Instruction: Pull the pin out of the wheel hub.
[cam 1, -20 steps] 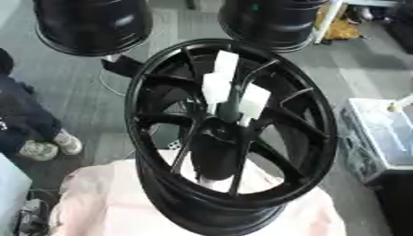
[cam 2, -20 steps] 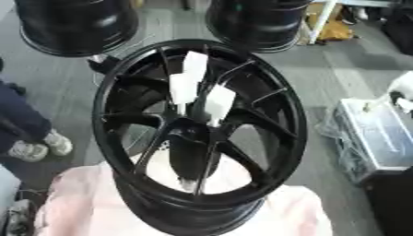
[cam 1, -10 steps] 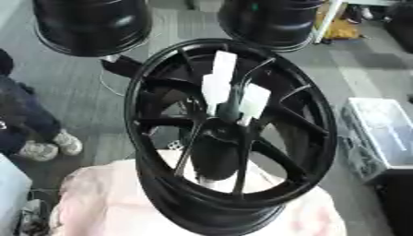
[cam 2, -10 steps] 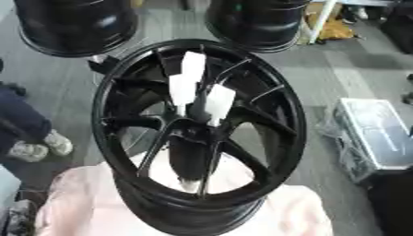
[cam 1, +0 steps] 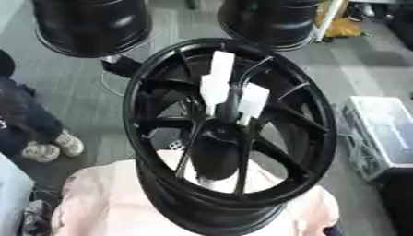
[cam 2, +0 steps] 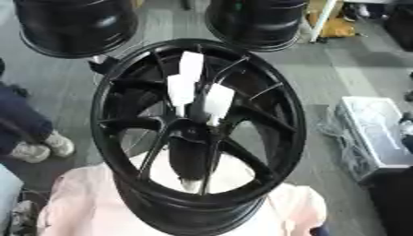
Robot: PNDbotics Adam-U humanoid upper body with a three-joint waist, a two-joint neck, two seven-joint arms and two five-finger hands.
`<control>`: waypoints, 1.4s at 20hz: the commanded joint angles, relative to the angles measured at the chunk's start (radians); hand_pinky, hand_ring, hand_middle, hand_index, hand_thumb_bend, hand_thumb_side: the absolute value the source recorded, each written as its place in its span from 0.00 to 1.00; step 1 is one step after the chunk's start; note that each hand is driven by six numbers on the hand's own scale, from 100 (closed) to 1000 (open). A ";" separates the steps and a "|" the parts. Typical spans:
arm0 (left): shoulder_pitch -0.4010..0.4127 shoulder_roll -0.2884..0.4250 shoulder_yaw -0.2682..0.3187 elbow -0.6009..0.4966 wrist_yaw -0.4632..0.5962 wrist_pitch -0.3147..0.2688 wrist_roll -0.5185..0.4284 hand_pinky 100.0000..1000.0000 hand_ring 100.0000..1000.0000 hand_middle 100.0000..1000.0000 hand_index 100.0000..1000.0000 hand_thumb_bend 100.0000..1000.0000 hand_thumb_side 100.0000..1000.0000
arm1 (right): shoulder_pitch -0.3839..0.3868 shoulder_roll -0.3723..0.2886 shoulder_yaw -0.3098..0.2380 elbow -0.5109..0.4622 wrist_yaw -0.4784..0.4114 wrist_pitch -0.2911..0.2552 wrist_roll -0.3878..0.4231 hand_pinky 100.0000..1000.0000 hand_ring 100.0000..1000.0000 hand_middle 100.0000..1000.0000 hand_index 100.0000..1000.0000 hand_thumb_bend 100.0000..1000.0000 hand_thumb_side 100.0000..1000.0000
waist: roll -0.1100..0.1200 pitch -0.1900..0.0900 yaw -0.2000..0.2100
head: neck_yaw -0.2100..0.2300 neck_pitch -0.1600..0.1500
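As far as the two head views allow a tally, the entry stands as follows.

- **Item:** black wheel (cam 1: 234,205), stood tilted on a pale pink cloth (cam 1: 105,198), its open face turned up toward the camera.
- **Hub:** the wheel hub (cam 1: 219,134) is seen at the meeting of the spokes, a little above the middle of the view.
- **Pin:** no pin can be singled out with certainty. Three white oblong pieces (cam 1: 212,87) are seen standing just above the hub, close together, on short pale stems. Whether one of them is the pin cannot be told.
- **Arm:** a long black shape (cam 1: 214,156) is seen running from the lower rim up to the hub, with a pale end near the cloth. Whether it is one of the robot's arms, and if so which side it belongs to, cannot be told.
- **Hand state:** cannot be told for either hand. No grasp on anything is shown plainly.
- **Progress:** nothing is seen lying free of the wheel, so the pin is judged not yet removed. Whether the reach to the hub has been made cannot be told; the pull itself is left.
- **Surroundings:** two further black wheels (cam 1: 93,25) are seen on the floor beyond, and a grey case (cam 1: 383,129) to the right, well apart.
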 commanded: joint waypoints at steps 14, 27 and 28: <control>-0.021 0.000 0.000 -0.019 0.011 -0.004 0.002 0.74 0.70 0.60 0.67 0.21 0.76 | 0.013 0.178 0.164 -0.209 -0.185 0.008 0.187 0.64 0.56 0.72 0.84 0.06 0.45 | 0.015 0.006 0.007 | -0.003 -0.005; -0.026 0.002 -0.004 -0.018 0.012 -0.006 -0.001 0.74 0.70 0.60 0.67 0.21 0.76 | 0.033 0.234 0.181 -0.227 -0.190 0.022 0.205 0.64 0.56 0.72 0.83 0.05 0.45 | 0.018 0.008 0.004 | -0.007 -0.008; -0.027 0.001 -0.004 -0.018 0.012 -0.006 -0.001 0.74 0.70 0.60 0.67 0.21 0.76 | 0.034 0.235 0.181 -0.226 -0.190 0.023 0.205 0.64 0.56 0.72 0.83 0.05 0.45 | 0.019 0.008 0.004 | -0.006 -0.007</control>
